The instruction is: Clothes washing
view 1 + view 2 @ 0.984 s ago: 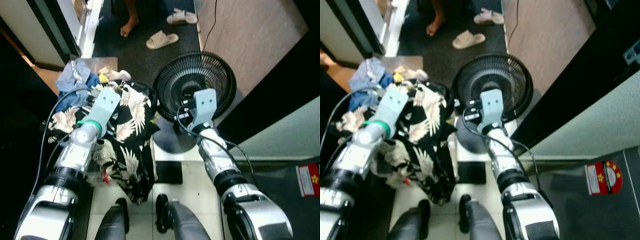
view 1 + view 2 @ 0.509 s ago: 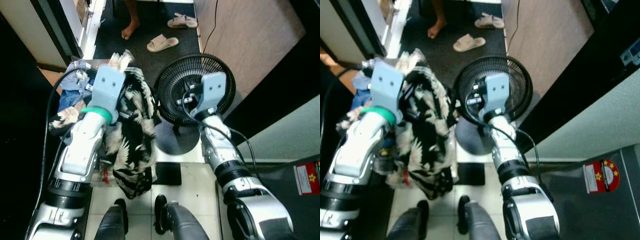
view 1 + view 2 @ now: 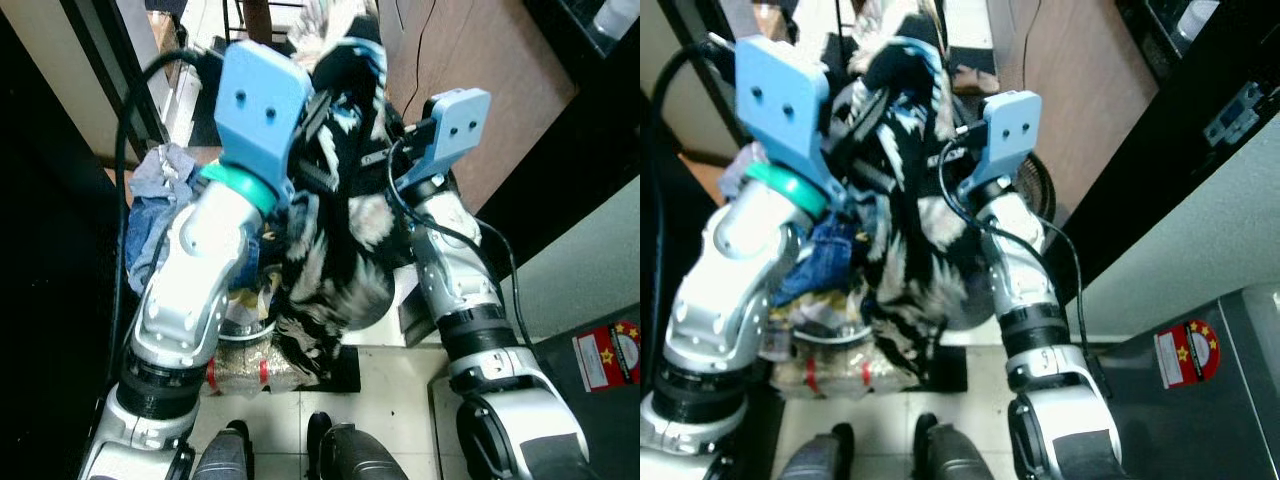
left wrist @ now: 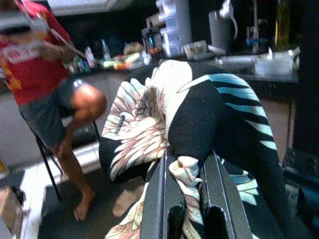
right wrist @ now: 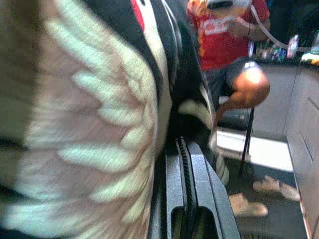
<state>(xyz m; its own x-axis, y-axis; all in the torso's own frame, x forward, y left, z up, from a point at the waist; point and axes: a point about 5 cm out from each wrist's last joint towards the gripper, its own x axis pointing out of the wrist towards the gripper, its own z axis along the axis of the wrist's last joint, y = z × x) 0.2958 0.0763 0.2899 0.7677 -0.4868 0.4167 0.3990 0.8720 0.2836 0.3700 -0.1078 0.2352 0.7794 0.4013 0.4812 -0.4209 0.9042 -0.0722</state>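
A black shirt (image 3: 340,250) printed with pale birds and teal stripes hangs bunched high in front of me, its tail trailing down toward the floor. My left gripper (image 4: 185,160) is raised to the top of it and shut on a fold, with cloth squeezed between its two fingers (image 4: 155,199). Beside it, my right gripper (image 5: 183,144) is raised too, fingers pressed together, tips pushed against the shirt (image 5: 99,124). Whether it pinches any cloth I cannot make out.
A heap of blue and grey clothes (image 3: 150,210) lies at my left, over a taped bundle (image 3: 240,365). A black fan (image 3: 1040,190) stands behind my right arm, by a wooden panel (image 3: 480,60). A person in a red top (image 4: 40,64) sits ahead, slippers (image 5: 271,185) nearby.
Both arms have swung upward and the left has carried the shirt up from the heap. The right gripper left the fan and came against the shirt. My view tilted up.
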